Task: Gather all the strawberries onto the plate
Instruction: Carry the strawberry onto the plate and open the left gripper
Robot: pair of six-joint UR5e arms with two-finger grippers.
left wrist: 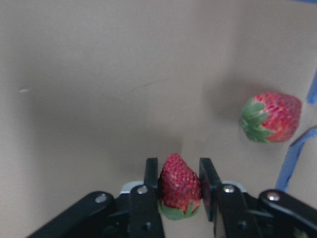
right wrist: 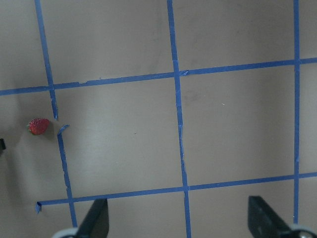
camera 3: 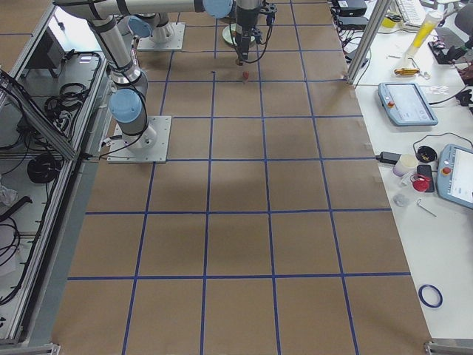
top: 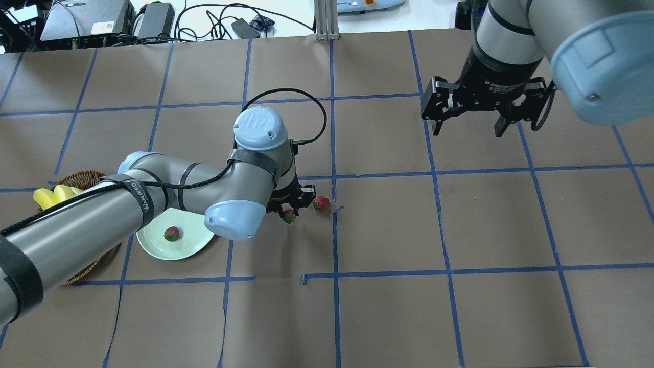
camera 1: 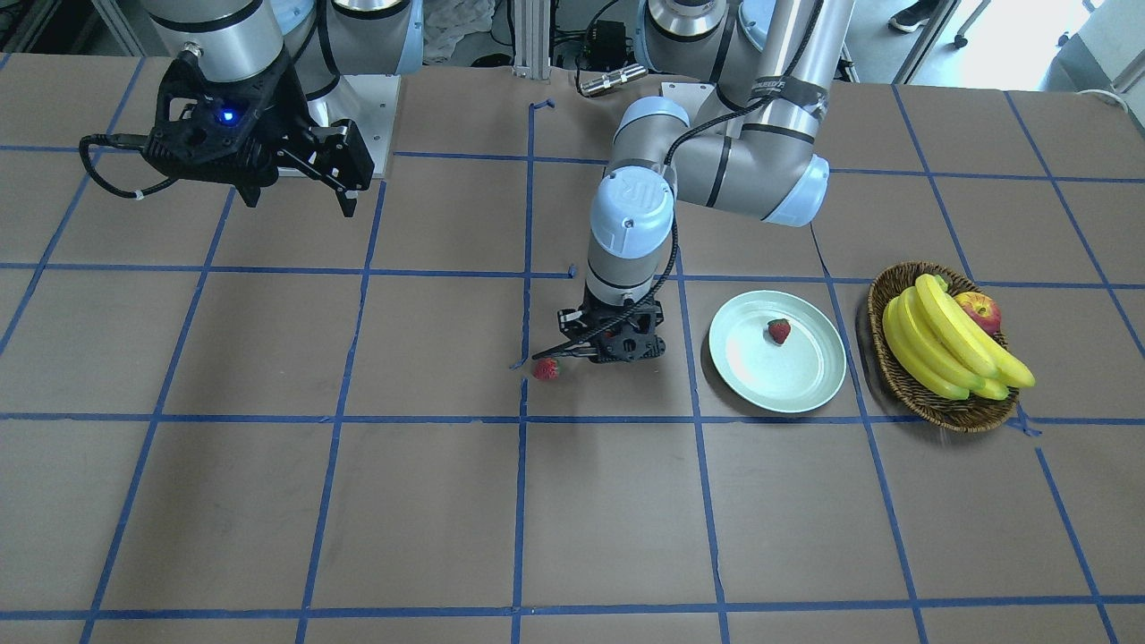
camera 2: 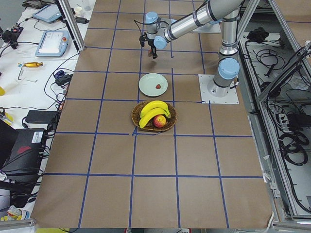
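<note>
My left gripper (left wrist: 179,191) is shut on a strawberry (left wrist: 179,184), red with a green cap, held just above the table; it also shows in the overhead view (top: 289,216). A second strawberry (left wrist: 271,117) lies on the table close beside it (top: 321,203) (camera 1: 547,368). A third strawberry (camera 1: 779,330) lies in the mint-green plate (camera 1: 809,386), to the robot's left of that gripper (top: 171,233). My right gripper (top: 466,120) hangs open and empty, high over the table's right half (camera 1: 300,179).
A brown wicker basket (camera 1: 903,376) with bananas (camera 1: 948,344) and a red-yellow apple (camera 1: 981,311) stands just beyond the plate at the robot's far left. Blue tape lines grid the brown table.
</note>
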